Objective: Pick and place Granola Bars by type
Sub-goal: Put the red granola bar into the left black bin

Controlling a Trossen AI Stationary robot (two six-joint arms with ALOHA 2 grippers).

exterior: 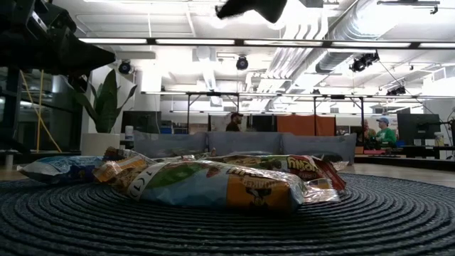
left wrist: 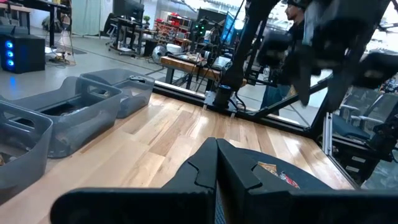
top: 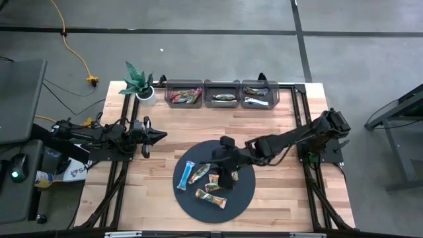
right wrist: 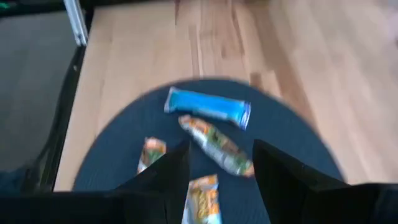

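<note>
- Fingers of the right gripper [right wrist: 221, 171] stand apart with a clear gap between them and hold nothing; in the right wrist view the green-brown bar [right wrist: 217, 146] shows in the gap, lower down on the mat.
- Right gripper [top: 227, 173] hangs over the dark round mat [top: 244, 195] in the middle of the table's near part; its arm comes in from the right side.
- Four granola bars lie on the mat: a light blue bar [top: 186, 174] at the left, the green-brown bar [top: 215, 188] near the gripper, and two orange-green bars [top: 211, 197] at the near side.
- Three clear bins [top: 221, 84] stand in a row at the far edge of the table [top: 277, 125]; the left bin holds red-pink bars [top: 184, 97]; the middle and right bins hold a few bars too, whose type I cannot tell.
- Left gripper [top: 158, 135] waits at the left side of the table, well apart from the mat; its fingers [left wrist: 242, 174] are closed together, empty.
- Small potted plant [top: 140, 82] stands at the far left corner.
</note>
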